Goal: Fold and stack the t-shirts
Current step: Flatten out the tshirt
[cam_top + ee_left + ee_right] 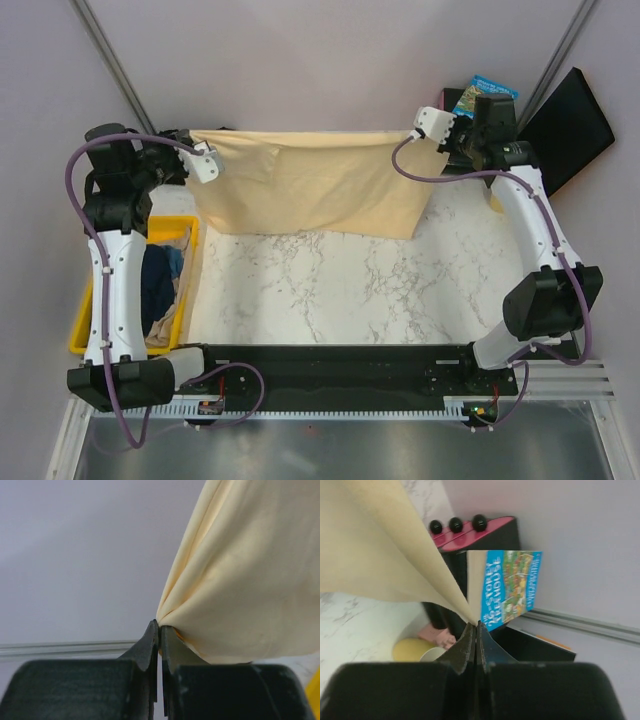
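Cream t-shirt [310, 185]: left pincer [159, 630] and right pincer [476, 627] are clamping 2 far corners over the desk [330, 290]; 0 folded, stacking pending.

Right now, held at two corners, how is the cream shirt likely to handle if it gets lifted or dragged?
Likely very floppy: the cream shirt drapes between the left gripper and right gripper and gathers to a point at each pinch. Probably light for its size, since fingertip pinches alone seem to carry it.

Marble table [330, 290]: cream t-shirt [310, 185] hem resting; yellow bin [192, 240] left.
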Controlling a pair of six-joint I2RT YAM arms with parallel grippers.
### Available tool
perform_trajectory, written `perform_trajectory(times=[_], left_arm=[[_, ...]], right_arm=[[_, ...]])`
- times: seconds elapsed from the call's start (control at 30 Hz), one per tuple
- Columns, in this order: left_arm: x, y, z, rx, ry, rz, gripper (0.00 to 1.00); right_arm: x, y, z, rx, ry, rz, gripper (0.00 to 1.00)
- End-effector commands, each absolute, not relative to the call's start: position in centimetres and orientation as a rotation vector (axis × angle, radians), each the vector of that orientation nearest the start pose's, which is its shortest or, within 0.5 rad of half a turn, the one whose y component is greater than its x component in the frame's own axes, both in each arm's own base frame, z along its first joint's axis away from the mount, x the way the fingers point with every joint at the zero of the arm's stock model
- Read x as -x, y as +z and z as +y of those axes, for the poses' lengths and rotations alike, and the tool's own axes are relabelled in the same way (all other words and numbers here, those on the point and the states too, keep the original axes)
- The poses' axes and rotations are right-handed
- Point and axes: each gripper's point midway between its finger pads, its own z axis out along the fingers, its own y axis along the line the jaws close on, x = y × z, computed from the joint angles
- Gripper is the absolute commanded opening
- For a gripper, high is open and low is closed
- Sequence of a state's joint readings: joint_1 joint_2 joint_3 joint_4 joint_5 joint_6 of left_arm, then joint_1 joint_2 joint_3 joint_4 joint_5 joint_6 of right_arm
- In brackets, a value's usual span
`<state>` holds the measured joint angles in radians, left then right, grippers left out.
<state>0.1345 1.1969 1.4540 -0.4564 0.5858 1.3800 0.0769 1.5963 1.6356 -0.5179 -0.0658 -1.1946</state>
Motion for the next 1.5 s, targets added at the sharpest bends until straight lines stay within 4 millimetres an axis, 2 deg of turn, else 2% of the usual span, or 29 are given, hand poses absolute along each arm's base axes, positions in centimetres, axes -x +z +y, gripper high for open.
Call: perform_trajectory(times=[0.0, 0.1, 0.2, 0.3, 0.43, 0.47, 0.53, 0.57, 0.6, 0.63, 0.73, 0.77, 0.8, 0.83, 0.87, 0.9, 0.93, 0.97, 1.0, 1.07, 1.13, 1.2, 1.27, 1.3, 1.33, 1.37, 1.4, 1.43, 1.47], left_arm=[[-34.8, 36.2, -2.2, -1.476, 0.33, 1.348, 0.02], [-32.8, 31.4, -2.6, -1.566, 0.212, 1.442, 0.02], [-31.7, 28.8, -2.6, -1.608, 0.168, 1.479, 0.02], [-32.1, 28.7, -2.8, -1.615, 0.152, 1.473, 0.02], [-33.8, 29.0, -2.4, -1.628, 0.165, 1.465, 0.02], [-35.5, 29.7, -2.2, -1.599, 0.203, 1.441, 0.02], [-37.5, 30.5, -2.3, -1.531, 0.215, 1.438, 0.02], [-38.8, 30.2, -2.4, -1.52, 0.216, 1.437, 0.02], [-40.8, 31.8, -2.3, -1.489, 0.296, 1.382, 0.02], [-41.8, 32.3, -2.9, -1.477, 0.306, 1.358, 0.02], [-47.3, 35.5, -3.6, -1.401, 0.504, 1.231, 0.02], [-48.5, 37.1, -3.5, -1.364, 0.572, 1.182, 0.02], [-50.6, 40.0, -2.8, -1.282, 0.698, 1.094, 0.02], [-51.4, 41.8, -2.5, -1.239, 0.747, 1.055, 0.02], [-51.5, 46.0, -3.6, -1.188, 0.787, 0.964, 0.02], [-52.7, 47.2, -3.3, -1.142, 0.817, 0.949, 0.02], [-52.6, 50.3, -3.0, -1.068, 0.85, 0.896, 0.02], [-51.6, 54.9, -2.9, -0.994, 0.897, 0.816, 0.02], [-51.0, 56.9, -2.7, -0.948, 0.921, 0.78, 0.02], [-48.9, 61.5, -3.3, -0.868, 0.968, 0.647, 0.02], [-46.6, 64.7, -4.4, -0.817, 1.04, 0.496, 0.02], [-45.9, 65.3, -5.1, -0.802, 1.082, 0.42, 0.02], [-45.9, 64.8, -5.8, -0.788, 1.108, 0.37, 0.02], [-46.1, 64.0, -6.1, -0.798, 1.092, 0.377, 0.02], [-47.7, 60.6, -6.6, -0.843, 1.028, 0.446, 0.02], [-46.9, 59.5, -7.1, -0.872, 0.988, 0.467, 0.02], [-47.3, 57.1, -7.4, -0.898, 0.914, 0.531, 0.02], [-48.2, 51.2, -8.3, -0.986, 0.815, 0.653, 0.02], [-46.1, 50.1, -9.1, -1.033, 0.736, 0.671, 0.02]], right_arm=[[-44.9, 27.5, 0.7, 1.48, -0.487, 1.818, 0.0], [-43.7, 25.1, 0.5, 1.527, -0.453, 1.868, 0.0], [-43.1, 23.5, 0.3, 1.548, -0.428, 1.91, 0.0], [-43.7, 22.8, 0.5, 1.539, -0.415, 1.926, 0.0], [-46.6, 23.6, 0.3, 1.491, -0.46, 1.913, 0.0], [-48.7, 25.0, 0.1, 1.403, -0.525, 1.862, 0.0], [-51.2, 25.1, -0.4, 1.351, -0.591, 1.839, 0.0], [-53.2, 26.4, -0.3, 1.302, -0.648, 1.77, 0.0], [-54.6, 27.7, -0.4, 1.264, -0.701, 1.735, 0.0], [-56.4, 26.6, -0.5, 1.264, -0.721, 1.734, 0.0], [-62.1, 30.3, -0.3, 1.118, -0.863, 1.586, 0.0], [-63.7, 33.1, -0.3, 1.036, -0.919, 1.498, 0.0], [-65.5, 36.1, -0.2, 0.97, -0.958, 1.422, 0.0], [-66.3, 38.1, -0.2, 0.93, -0.978, 1.374, 0.0], [-66.8, 40.4, -0.1, 0.89, -0.998, 1.318, 0.0], [-67.1, 44.1, 0.0, 0.837, -1.038, 1.23, 0.0], [-66.8, 46.4, 0.1, 0.804, -1.062, 1.164, 0.0], [-66.2, 48.9, 0.6, 0.78, -1.081, 1.082, 0.0], [-65.0, 51.2, 0.8, 0.764, -1.102, 1.027, 0.0], [-63.0, 54.3, 1.8, 0.736, -1.087, 0.929, 0.0], [-60.5, 56.4, 2.3, 0.71, -1.058, 0.894, 0.0], [-58.9, 57.3, 2.4, 0.679, -1.032, 0.894, 0.0], [-58.2, 56.9, 2.8, 0.665, -0.979, 0.919, 0.0], [-57.8, 55.6, 2.8, 0.689, -0.959, 0.952, 0.0], [-57.8, 54.4, 3.0, 0.71, -0.944, 0.979, 0.0], [-57.8, 52.8, 3.1, 0.74, -0.932, 1.012, 0.0], [-57.6, 49.7, 3.1, 0.787, -0.91, 1.075, 0.0], [-57.3, 47.9, 3.6, 0.82, -0.87, 1.107, 0.0], [-57.4, 42.0, 3.7, 0.902, -0.796, 1.254, 0.0]])
